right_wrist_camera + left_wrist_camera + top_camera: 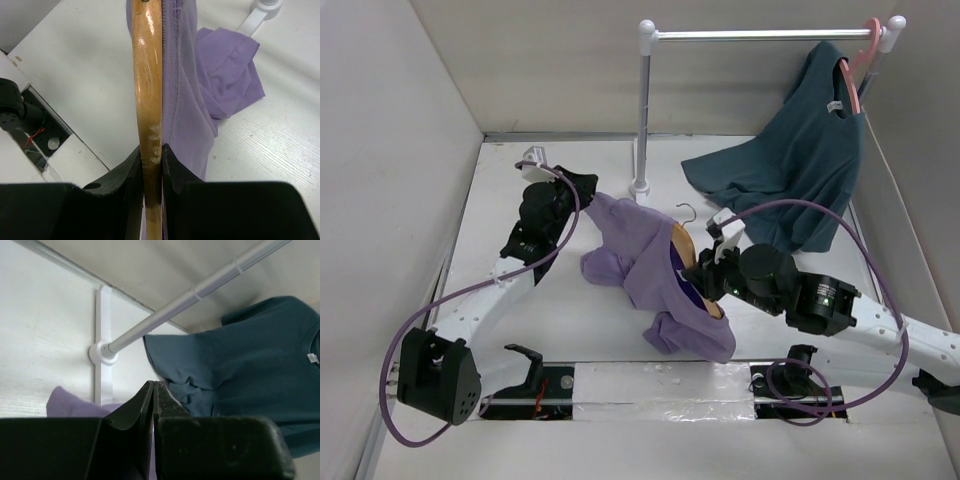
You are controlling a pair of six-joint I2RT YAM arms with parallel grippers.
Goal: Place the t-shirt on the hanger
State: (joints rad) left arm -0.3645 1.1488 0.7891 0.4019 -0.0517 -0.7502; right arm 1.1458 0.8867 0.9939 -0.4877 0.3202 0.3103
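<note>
I have right gripper (151, 155) clamped on wooden hanger (148, 75) to steady it | left gripper (153, 390) pinched on lavender t-shirt (640, 250) edge, I judge for pulling it over the hanger.

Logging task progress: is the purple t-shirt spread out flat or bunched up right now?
Bunched, not spread: the t-shirt hangs crumpled in folds over the hanger, which the right end effector clamps.

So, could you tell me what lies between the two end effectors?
The lavender-purple fabric t-shirt, draped on the tan wooden hanger, spans that stretch in the top view.
</note>
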